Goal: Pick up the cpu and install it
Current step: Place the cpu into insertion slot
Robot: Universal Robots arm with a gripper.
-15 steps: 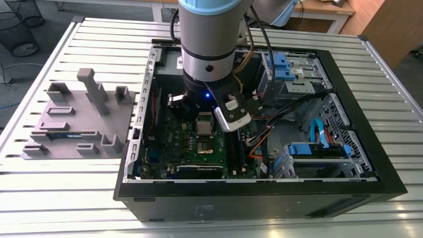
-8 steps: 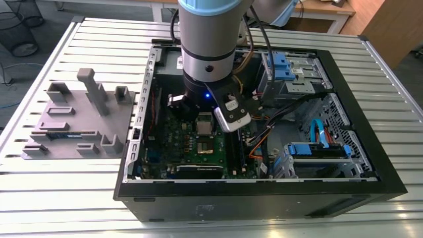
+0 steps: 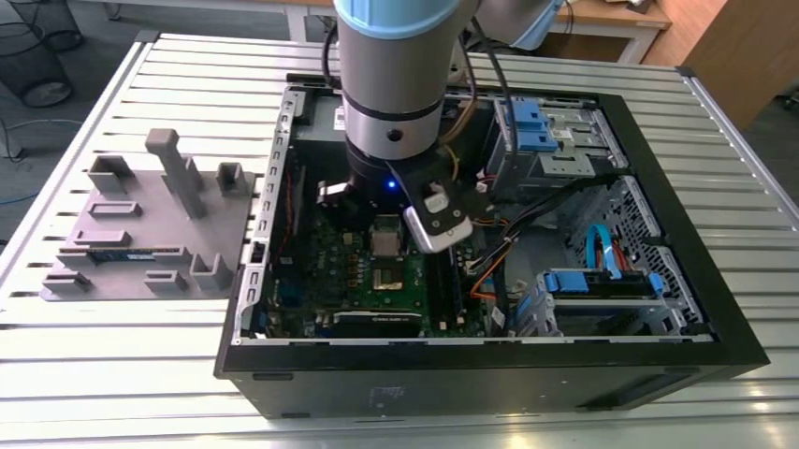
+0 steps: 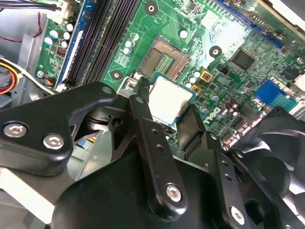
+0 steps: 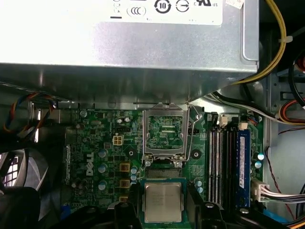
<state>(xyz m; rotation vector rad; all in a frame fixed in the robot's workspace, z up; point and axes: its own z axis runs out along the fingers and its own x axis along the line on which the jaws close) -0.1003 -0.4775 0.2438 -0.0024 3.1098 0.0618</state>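
In both wrist views the cpu (image 4: 169, 99) (image 5: 163, 202), a small square chip with a shiny silver top and green rim, sits between my black fingers (image 4: 141, 107). My gripper (image 4: 166, 102) (image 5: 163, 211) is shut on the cpu and holds it a little above the green motherboard (image 4: 228, 33). Close beside the chip lies the open socket (image 4: 164, 59), and its silver frame (image 5: 164, 131) stands flipped up. In the exterior view my arm (image 3: 393, 94) reaches down into the open computer case, over the socket (image 3: 389, 279).
The black case (image 3: 699, 346) walls surround the board. Memory slots (image 5: 220, 160), a silver power supply box (image 5: 119, 52), loose cables (image 5: 271, 43) and a black fan (image 4: 281, 138) crowd the socket. A grey tray (image 3: 187, 229) holding a blue memory stick (image 3: 125, 254) lies at the exterior view's left.
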